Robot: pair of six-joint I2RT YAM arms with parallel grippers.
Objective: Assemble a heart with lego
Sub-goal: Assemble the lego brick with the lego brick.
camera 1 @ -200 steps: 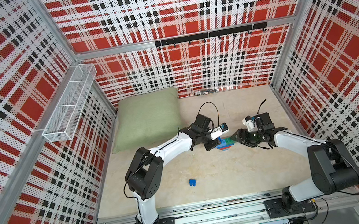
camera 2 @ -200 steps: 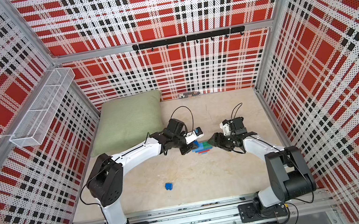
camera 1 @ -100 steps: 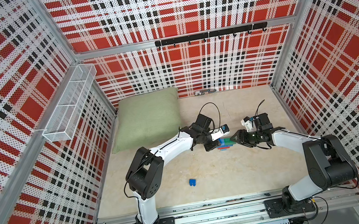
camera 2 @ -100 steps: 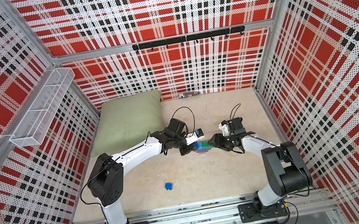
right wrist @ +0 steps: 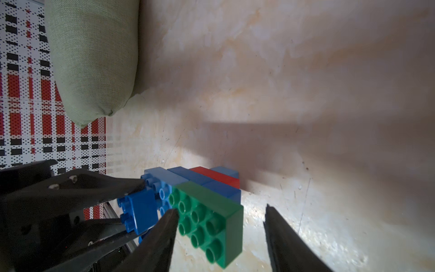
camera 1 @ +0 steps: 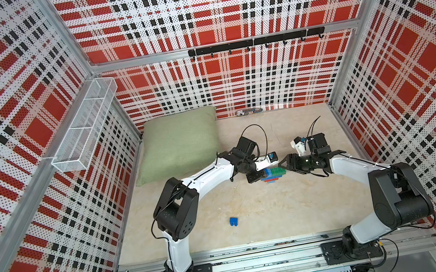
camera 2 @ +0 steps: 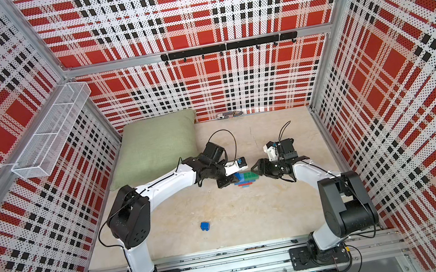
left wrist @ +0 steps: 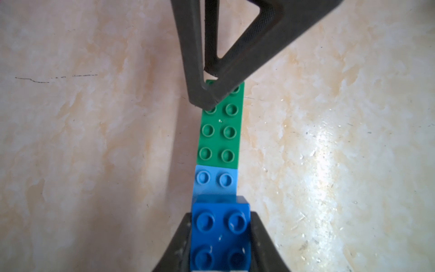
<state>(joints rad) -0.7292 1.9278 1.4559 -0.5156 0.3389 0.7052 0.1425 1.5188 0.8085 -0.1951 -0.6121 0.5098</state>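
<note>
The heart sits midway across the table, between the two claws, resting on it or just above, we cannot tell which; we judge it light, stiff and slick-sided, with press-fit joints that could pop if levered, so we would pinch it across smooth side walls near the middle, never by one end; it looks a stepped cluster, its green brick outermost, then blue rows and one red; the left claw is clamped on a dark blue brick at the cluster's other end; the right claw gapes astride the green brick, gripping nothing; a loose blue brick lies well apart.
</note>
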